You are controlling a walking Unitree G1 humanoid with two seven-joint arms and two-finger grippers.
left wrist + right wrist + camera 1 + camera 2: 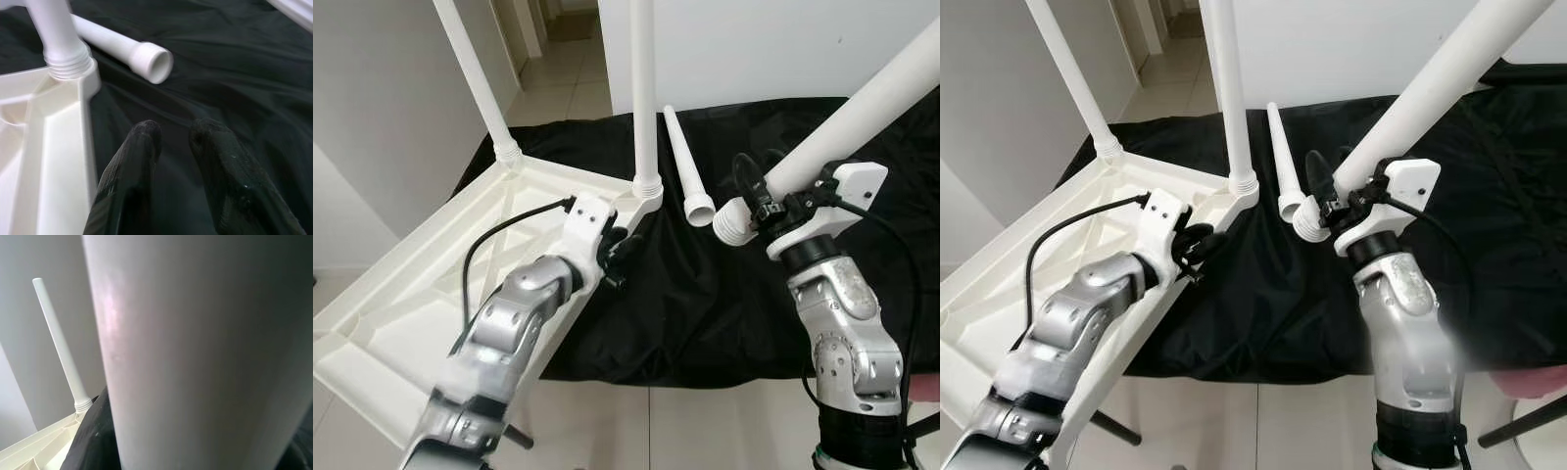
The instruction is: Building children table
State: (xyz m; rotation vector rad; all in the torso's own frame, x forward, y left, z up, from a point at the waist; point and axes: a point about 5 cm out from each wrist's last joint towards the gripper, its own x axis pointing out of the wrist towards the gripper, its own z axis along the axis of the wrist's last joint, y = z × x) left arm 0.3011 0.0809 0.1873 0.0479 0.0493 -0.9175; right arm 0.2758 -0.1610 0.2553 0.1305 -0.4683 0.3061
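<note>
White tabletop (421,284): it lies upside down, partly on the black cloth and sticking out past its left edge.
Black cloth (705,294): it covers the bench.
Legs already on (644,98): two white legs stand up from the tabletop's far corners, one at the back left (475,78) and one near the middle.
Loose leg (686,166): it lies flat on the cloth, just beside the middle standing leg, with its wide open end toward the robot.
Right gripper (751,196): its black fingers are closed around a fourth white leg (862,103), near that leg's ribbed wide end. This leg tilts up and away to the right, above the cloth.
Left gripper (171,161): it sits low by the tabletop's right edge, over the cloth. Its fingers are a little apart and have nothing in them.
</note>
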